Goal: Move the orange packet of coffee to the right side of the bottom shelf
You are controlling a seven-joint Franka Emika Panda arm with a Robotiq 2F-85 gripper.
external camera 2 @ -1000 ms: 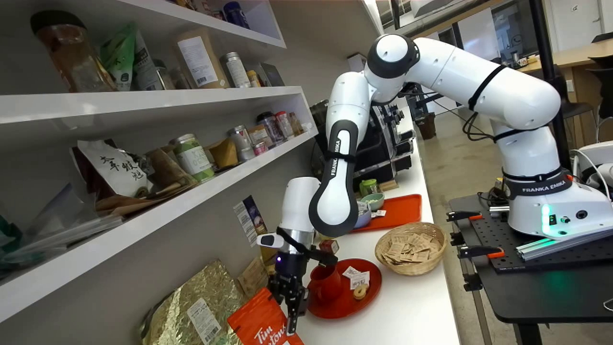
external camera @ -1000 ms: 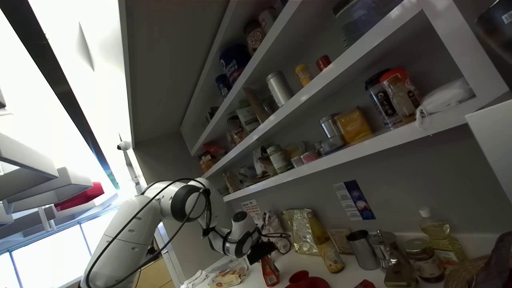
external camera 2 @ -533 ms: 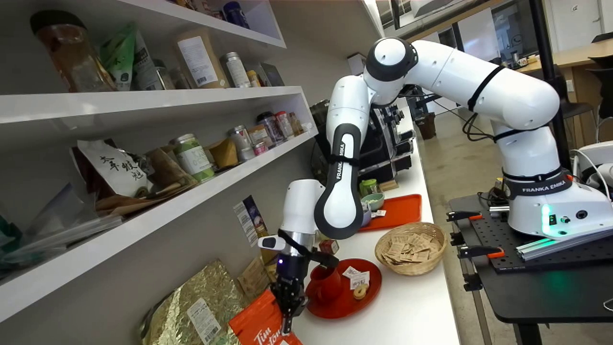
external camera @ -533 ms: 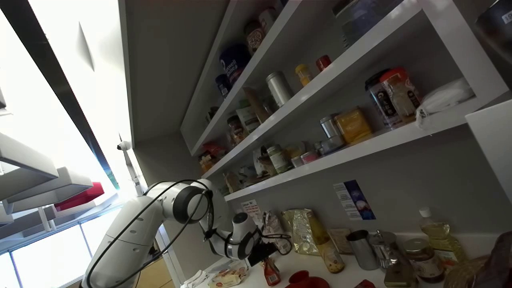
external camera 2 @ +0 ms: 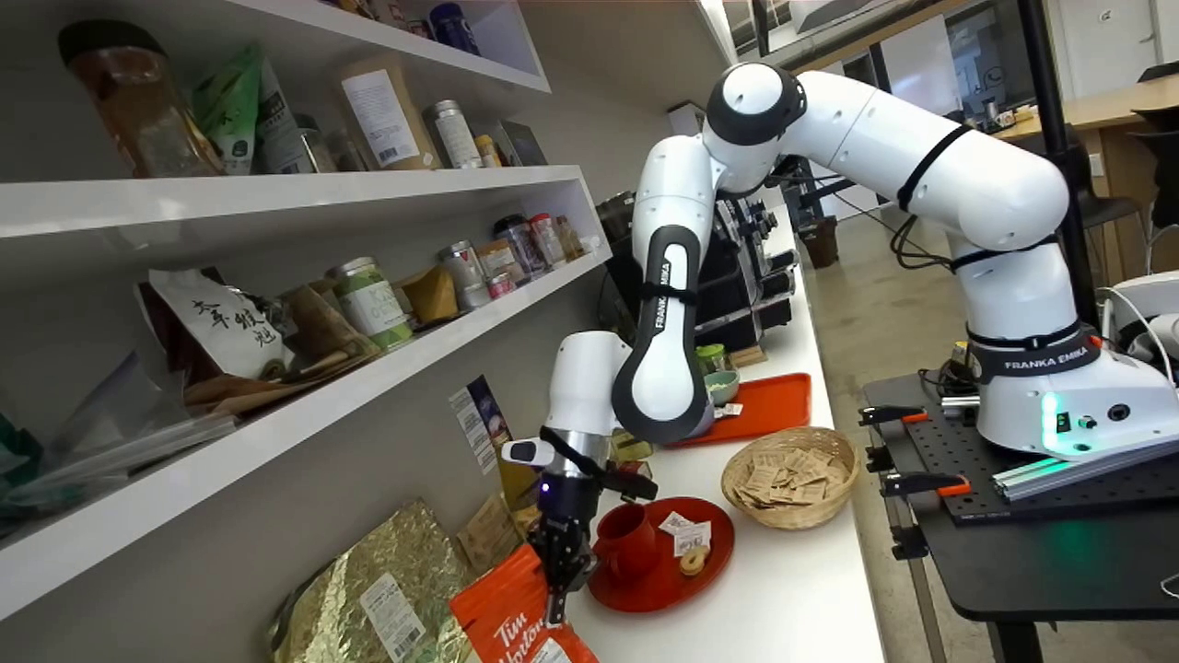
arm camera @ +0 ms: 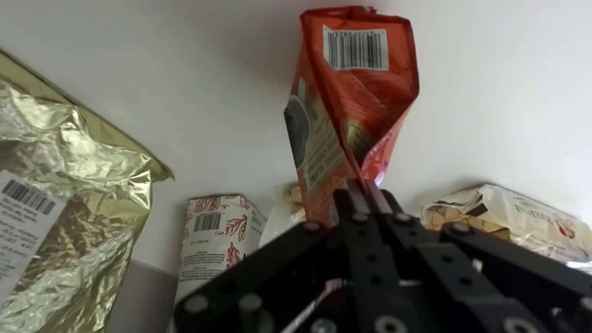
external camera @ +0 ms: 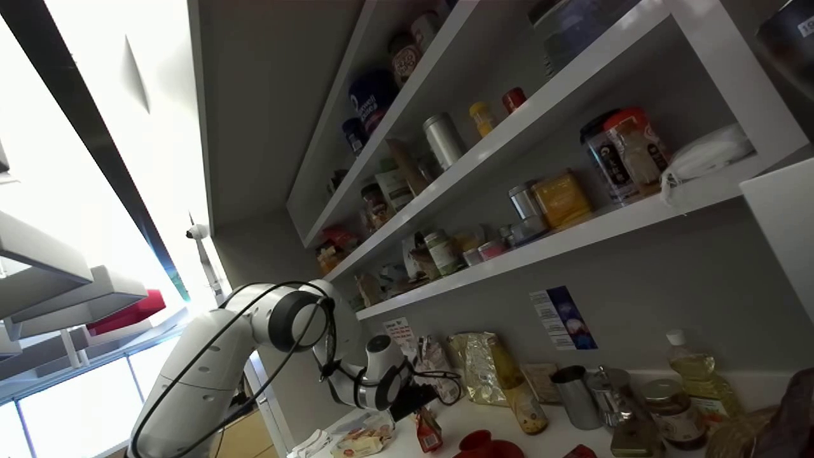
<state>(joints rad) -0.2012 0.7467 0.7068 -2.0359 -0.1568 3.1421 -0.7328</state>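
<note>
The orange packet of coffee point(arm camera: 319, 134) fills the middle of the wrist view, its barcode side facing the camera. My gripper point(arm camera: 368, 192) is shut on a thin edge of it, the red film pinched between the fingertips. In an exterior view the packet point(external camera 2: 516, 612) leans beside the gripper point(external camera 2: 554, 615), its lower end cut off by the frame. In an exterior view the packet point(external camera: 428, 436) stands at the counter, its top behind the dark gripper. Whether its base touches the counter I cannot tell. The bottom shelf point(external camera 2: 276, 433) runs above, also seen as a white edge point(external camera: 509, 262).
A gold foil bag point(external camera 2: 387, 589) leans on the wall beside the packet. A red plate point(external camera 2: 659, 589) with a red mug point(external camera 2: 628, 541) sits on the other side. Jars and pouches line the bottom shelf, among them a green-labelled jar point(external camera 2: 373, 304) and a yellow-orange box point(external camera: 561, 200).
The jaws, apart a second ago, have come together on the packet's edge. The packet has shifted slightly up and tilted, along with a small move of the arm.
</note>
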